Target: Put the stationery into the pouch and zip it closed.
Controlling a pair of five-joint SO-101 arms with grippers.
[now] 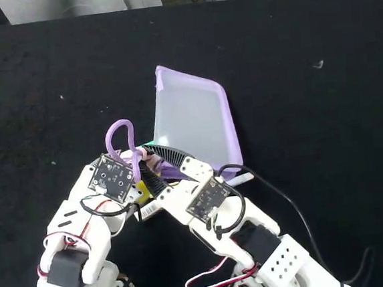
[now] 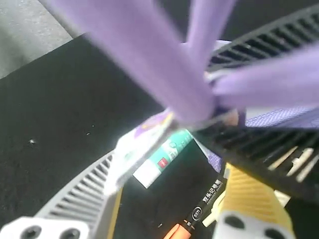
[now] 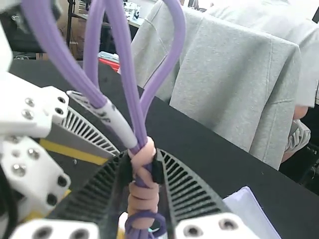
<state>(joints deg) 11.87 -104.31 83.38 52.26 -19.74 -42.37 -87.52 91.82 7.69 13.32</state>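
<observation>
The translucent purple pouch (image 1: 193,120) lies flat in the middle of the black table (image 1: 324,125). Its purple cord loop (image 1: 120,141) stands up at the near corner. My right gripper (image 3: 142,169), with black ribbed fingers (image 3: 182,186), is shut on the braided pink and purple base of that cord (image 3: 141,191). My left gripper (image 2: 172,172) sits right beside it, its white finger (image 2: 79,199) and yellow finger (image 2: 249,199) wide apart. Below them lie a green and white item (image 2: 167,157) and a black marker (image 2: 202,206); whether these are inside the pouch I cannot tell.
Both arms crowd together at the near edge of the table in the high view. A grey garment (image 3: 234,84) hangs over something beyond the table's far edge. A white pen end (image 1: 243,177) sticks out by the pouch's near right corner.
</observation>
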